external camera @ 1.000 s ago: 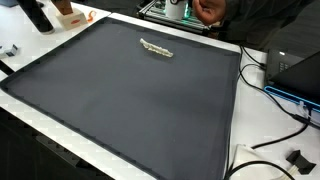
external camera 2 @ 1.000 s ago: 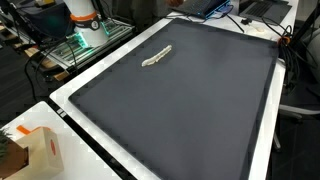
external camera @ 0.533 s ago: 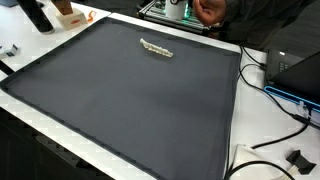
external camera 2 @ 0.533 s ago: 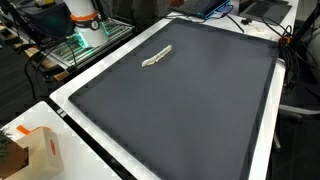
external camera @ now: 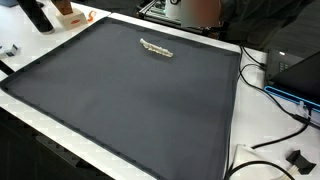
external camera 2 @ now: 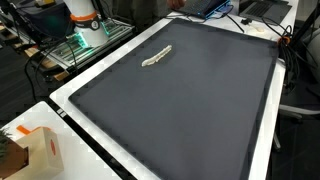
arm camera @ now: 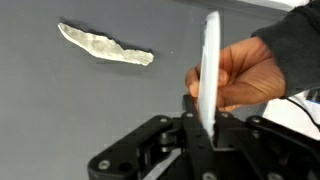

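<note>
White plate (arm camera: 210, 55), held by a hand (arm camera: 248, 75), stands clamped in the gripper (arm camera: 203, 110).

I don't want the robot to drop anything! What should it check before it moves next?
1. Thin white flat disc standing between the black fingers: ok.
2. Fingers shut tight on the disc: cannot tell.
3. Person's hand away from the disc: not ok, it holds the disc.
4. Pale crumpled strip lying apart from the fingers on the dark grey mat: ok.

A thin white plate (arm camera: 211, 70) stands upright, edge-on, in the tool (arm camera: 205, 120).
</note>
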`<action>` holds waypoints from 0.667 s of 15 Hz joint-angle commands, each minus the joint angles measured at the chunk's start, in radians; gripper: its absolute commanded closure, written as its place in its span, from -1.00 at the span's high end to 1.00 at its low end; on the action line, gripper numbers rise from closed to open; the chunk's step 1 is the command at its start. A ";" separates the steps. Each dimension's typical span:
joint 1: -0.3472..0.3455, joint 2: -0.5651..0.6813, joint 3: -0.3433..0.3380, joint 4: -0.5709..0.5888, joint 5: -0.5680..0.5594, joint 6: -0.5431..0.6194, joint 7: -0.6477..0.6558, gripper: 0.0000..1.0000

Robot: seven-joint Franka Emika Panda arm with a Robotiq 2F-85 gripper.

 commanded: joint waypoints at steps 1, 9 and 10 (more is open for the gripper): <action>0.003 0.001 -0.003 0.002 -0.001 -0.002 -0.001 -0.87; 0.003 0.003 -0.006 0.002 -0.001 -0.002 -0.005 -0.93; 0.003 0.004 -0.006 0.002 -0.001 -0.002 -0.005 -0.93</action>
